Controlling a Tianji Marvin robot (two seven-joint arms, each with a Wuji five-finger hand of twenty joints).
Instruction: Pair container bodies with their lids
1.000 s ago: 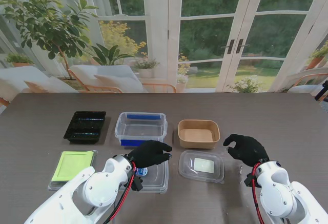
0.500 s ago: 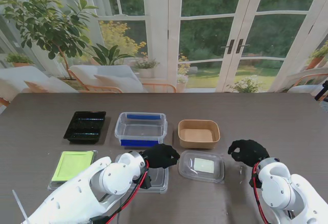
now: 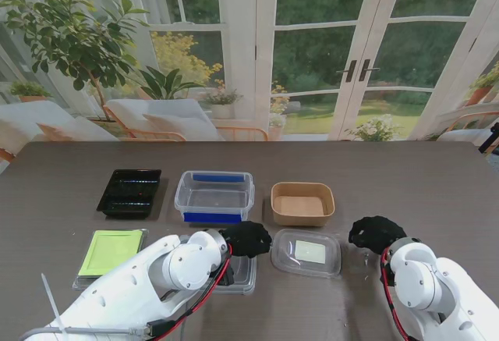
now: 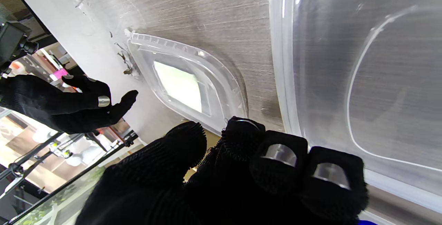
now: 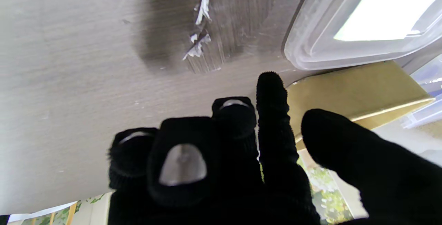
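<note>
Two black-gloved robot hands are hovering low over a grey wood-grain table [image 3: 62, 185] set before glass garden doors, with containers and lids laid out in two rows.

In the far row, a black tray [image 3: 129, 192] is sitting at the left, a clear tub with blue clips [image 3: 215, 195] in the middle and a brown paper box [image 3: 302, 203] at the right.

In the near row, a lid with a green insert [image 3: 109, 253] is lying at the left, in front of the black tray. A clear flat lid [image 3: 240, 271] is lying in front of the tub, largely hidden under the left arm. A clear lid with a pale label [image 3: 306, 253] is lying in front of the paper box.

The left hand [image 3: 248, 237] is hanging over the far right corner of the clear flat lid, between that lid and the tub. Its fingers [image 4: 279, 162] are curling together, knuckles bent, over the lid's edge; whether they are touching the plastic cannot be told, and nothing is visibly gripped.

The right hand [image 3: 376, 232] is hanging over bare table, right of the labelled lid and apart from it. Three fingers are curling under, while the index finger [image 5: 272, 93] and thumb are reaching out with a gap between them, holding nothing. Small white scraps [image 5: 200, 28] are lying on the table beyond its fingertips.
</note>
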